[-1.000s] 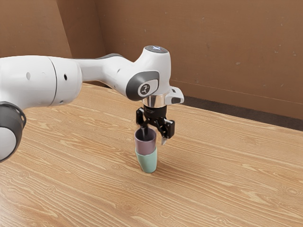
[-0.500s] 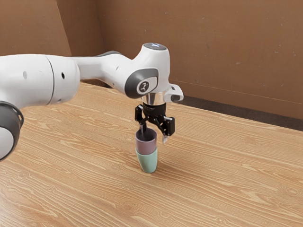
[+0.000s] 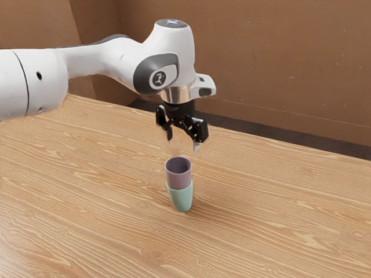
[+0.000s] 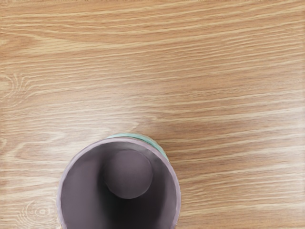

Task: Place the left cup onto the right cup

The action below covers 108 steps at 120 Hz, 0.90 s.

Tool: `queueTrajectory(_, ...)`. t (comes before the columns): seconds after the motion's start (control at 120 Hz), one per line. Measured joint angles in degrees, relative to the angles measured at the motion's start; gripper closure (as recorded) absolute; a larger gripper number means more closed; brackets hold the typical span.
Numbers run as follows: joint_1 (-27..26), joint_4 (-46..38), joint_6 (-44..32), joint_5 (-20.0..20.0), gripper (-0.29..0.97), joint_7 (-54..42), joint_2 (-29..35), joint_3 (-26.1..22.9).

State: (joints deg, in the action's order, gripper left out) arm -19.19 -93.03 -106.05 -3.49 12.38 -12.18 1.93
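Counting first: we log two cups, one gripper (image 3: 184, 143), one table (image 3: 278, 220). The purple cup (image 3: 178, 172) sits upright in the mouth of the green cup (image 3: 181, 200), and the green cup stands on the wood, so the two make a single stack. Of the containers, the green cup holds the purple cup's lower part; the purple cup's upper half stands proud of the green rim. From the exterior view we get the stack's side profile and the arm (image 3: 104, 58) coming in from the exterior view's left, in front of a brown wall (image 3: 278, 52). The gripper hangs in the air above the stack, well clear of the purple rim, with its fingers spread apart and touching neither cup. From the wrist view we look straight down into the purple cup (image 4: 119, 191): its inner wall and round bottom are in plain sight. A thin sliver of the green cup (image 4: 153, 142) peeks out beyond the purple rim, with wood grain running across behind it. We cannot read how deep the purple cup is seated from the wrist view.
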Motion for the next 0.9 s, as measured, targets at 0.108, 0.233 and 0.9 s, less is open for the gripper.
queueTrajectory(0.108,0.19,-0.2,2.1,-0.02,0.02,-0.84,3.89,0.0)
queueTrajectory(0.233,0.44,0.26,6.1,0.02,0.02,-2.15,9.19,-0.3)
queueTrajectory(0.9,-1.77,7.93,21.56,-0.02,0.02,-7.48,12.35,-0.09)
